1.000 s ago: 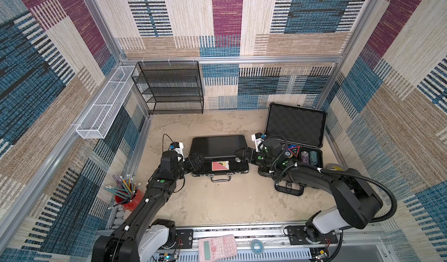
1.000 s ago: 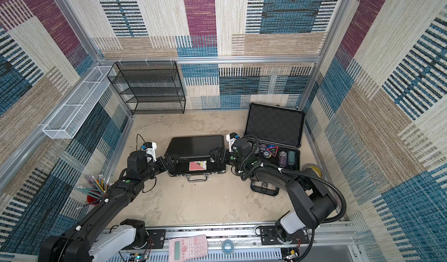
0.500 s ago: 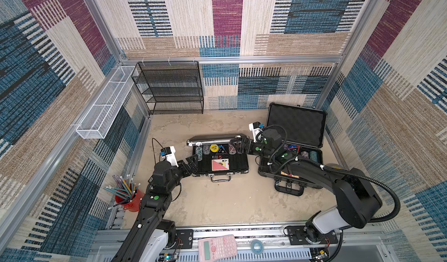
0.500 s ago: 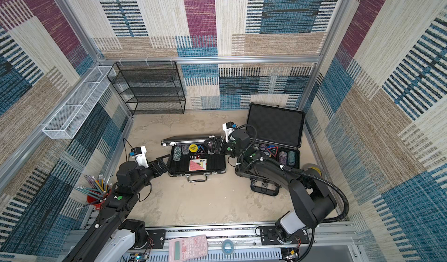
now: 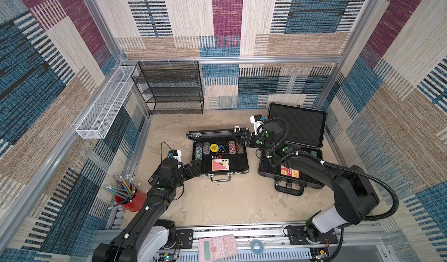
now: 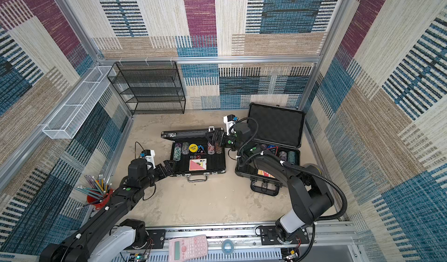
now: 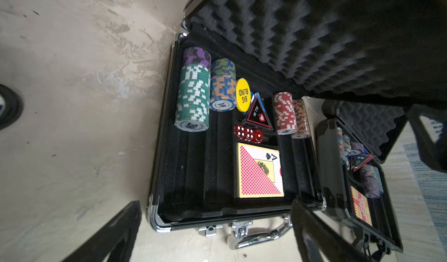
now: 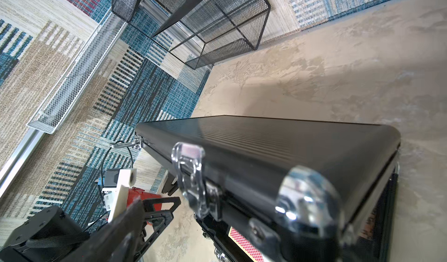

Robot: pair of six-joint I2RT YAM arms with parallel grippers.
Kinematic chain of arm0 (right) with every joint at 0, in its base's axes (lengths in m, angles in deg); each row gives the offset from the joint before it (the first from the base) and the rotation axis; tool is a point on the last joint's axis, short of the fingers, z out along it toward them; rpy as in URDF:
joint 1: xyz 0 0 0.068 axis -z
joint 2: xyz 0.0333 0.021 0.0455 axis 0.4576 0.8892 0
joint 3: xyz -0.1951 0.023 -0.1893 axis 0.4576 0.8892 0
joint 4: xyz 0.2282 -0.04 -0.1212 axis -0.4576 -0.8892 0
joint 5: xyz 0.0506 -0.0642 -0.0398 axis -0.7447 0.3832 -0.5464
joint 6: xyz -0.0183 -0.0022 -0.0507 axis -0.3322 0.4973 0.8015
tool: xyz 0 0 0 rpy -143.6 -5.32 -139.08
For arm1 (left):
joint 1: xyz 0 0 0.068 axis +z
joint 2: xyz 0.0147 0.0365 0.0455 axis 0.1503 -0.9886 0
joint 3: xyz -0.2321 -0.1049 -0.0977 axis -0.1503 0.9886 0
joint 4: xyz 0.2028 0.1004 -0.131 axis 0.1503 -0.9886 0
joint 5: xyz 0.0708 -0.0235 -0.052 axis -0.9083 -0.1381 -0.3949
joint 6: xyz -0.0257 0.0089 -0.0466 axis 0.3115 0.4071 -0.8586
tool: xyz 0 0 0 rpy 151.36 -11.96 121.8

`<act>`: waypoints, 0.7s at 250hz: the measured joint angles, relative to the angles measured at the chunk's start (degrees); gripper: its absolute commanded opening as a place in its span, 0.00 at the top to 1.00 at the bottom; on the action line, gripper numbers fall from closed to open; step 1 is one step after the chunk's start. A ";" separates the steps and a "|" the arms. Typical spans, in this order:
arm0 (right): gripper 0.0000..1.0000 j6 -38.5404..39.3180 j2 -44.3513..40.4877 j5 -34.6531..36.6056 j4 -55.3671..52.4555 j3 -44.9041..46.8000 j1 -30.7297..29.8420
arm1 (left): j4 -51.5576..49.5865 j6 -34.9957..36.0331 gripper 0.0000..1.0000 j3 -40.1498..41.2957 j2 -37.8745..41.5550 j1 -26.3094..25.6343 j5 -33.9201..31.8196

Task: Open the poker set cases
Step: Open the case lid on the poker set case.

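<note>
The slim black poker set case lies open mid-table, with chips, dice and a card deck in its base. Its ribbed lid stands about upright. My right gripper is open, its jaws astride the lid's right corner by a silver latch. My left gripper is open and empty, just off the base's front left corner. The bulkier case stands open at the right, its foam lid upright.
A black mesh shelf stands at the back left and a white wire basket hangs on the left wall. A red cup of pencils sits by my left arm. A pink calculator and a tape roll lie on the front rail.
The slim case's lid has swung from low to upright, my right gripper rising back with it. My left arm has barely moved, still at the case's left side toward the front.
</note>
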 measured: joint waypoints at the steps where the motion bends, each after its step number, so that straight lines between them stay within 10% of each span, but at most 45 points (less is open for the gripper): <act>1: 0.00 0.04 0.02 0.00 0.00 -0.04 0.04 | 0.04 0.02 0.02 -0.02 -0.15 0.00 0.00; 175: 0.01 4.11 4.15 0.00 0.07 -7.82 2.54 | 0.09 1.77 0.05 -3.52 -12.52 -0.39 1.29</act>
